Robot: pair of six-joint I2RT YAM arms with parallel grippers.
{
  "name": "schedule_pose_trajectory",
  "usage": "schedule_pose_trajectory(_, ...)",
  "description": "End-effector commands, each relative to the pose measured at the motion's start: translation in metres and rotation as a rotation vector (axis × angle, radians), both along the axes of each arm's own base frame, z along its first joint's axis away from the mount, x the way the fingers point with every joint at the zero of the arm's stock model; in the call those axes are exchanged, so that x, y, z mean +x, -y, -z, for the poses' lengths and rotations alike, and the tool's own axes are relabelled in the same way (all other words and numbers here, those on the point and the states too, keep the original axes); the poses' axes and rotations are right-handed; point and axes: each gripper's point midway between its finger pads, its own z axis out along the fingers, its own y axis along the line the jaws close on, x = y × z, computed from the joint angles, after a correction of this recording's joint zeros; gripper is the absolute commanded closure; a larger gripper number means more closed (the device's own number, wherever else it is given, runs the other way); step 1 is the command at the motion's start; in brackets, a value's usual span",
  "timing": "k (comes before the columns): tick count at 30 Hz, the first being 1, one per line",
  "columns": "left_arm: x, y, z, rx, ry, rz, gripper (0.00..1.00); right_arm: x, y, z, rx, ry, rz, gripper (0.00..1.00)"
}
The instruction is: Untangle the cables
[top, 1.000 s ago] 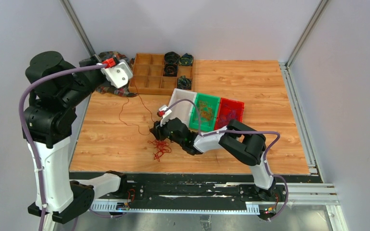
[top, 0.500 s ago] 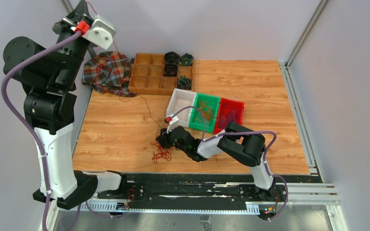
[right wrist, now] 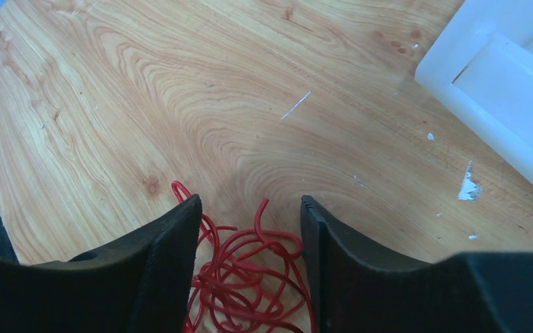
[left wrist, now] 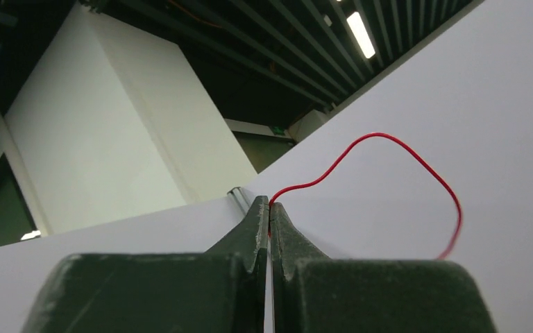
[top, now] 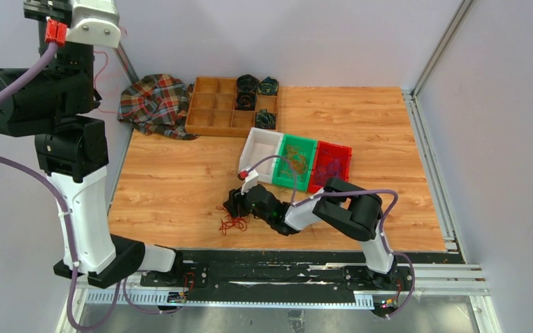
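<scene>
Now the left fingers (left wrist: 267, 216) sit far higher than a second ago, lifted well above the surface (top: 173, 180). They are pressed together on one red strand (left wrist: 388, 139) that no longer trails across the wood. Likely it has pulled clear of the cables (right wrist: 246, 277), which lie bunched near the front edge between the right fingers (right wrist: 180, 229) — spread either side, not gripping. One strand looks freed — the knot remains.
</scene>
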Motion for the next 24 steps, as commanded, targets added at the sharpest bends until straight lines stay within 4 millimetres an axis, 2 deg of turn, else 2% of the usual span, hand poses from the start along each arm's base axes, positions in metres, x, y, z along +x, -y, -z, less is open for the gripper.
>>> schedule_pose_trajectory(1, -0.016, 0.018, 0.013, 0.053, -0.013, 0.113, 1.0, -0.002, 0.001, -0.029, 0.003, 0.064, 0.0, 0.42)
schedule_pose_trajectory(7, -0.002, 0.047, 0.059, 0.159, -0.166, 0.231, 1.0, 0.002, 0.008, -0.119, 0.07, 0.233, -0.022, 0.28)
schedule_pose_trajectory(12, 0.005, 0.074, 0.105, 0.261, -0.299, 0.354, 1.0, -0.003, 0.019, -0.209, 0.15, 0.406, -0.06, 0.25)
schedule_pose_trajectory(15, 0.002, 0.087, 0.122, 0.312, -0.318, 0.412, 1.0, -0.004, 0.033, -0.251, 0.167, 0.501, -0.067, 0.24)
schedule_pose_trajectory(17, 0.002, 0.091, 0.129, 0.327, -0.322, 0.432, 1.0, -0.002, 0.043, -0.266, 0.161, 0.524, -0.064, 0.24)
schedule_pose_trajectory(19, 0.002, 0.094, 0.131, 0.338, -0.311, 0.438, 1.0, 0.0, 0.051, -0.267, 0.137, 0.525, -0.062, 0.24)
schedule_pose_trajectory(21, 0.0, 0.095, 0.129, 0.335, -0.288, 0.447, 1.0, 0.001, 0.059, -0.26, 0.112, 0.523, -0.063, 0.23)
schedule_pose_trajectory(24, -0.005, 0.096, 0.12, 0.327, -0.242, 0.457, 1.0, -0.001, 0.066, -0.235, 0.091, 0.47, -0.072, 0.23)
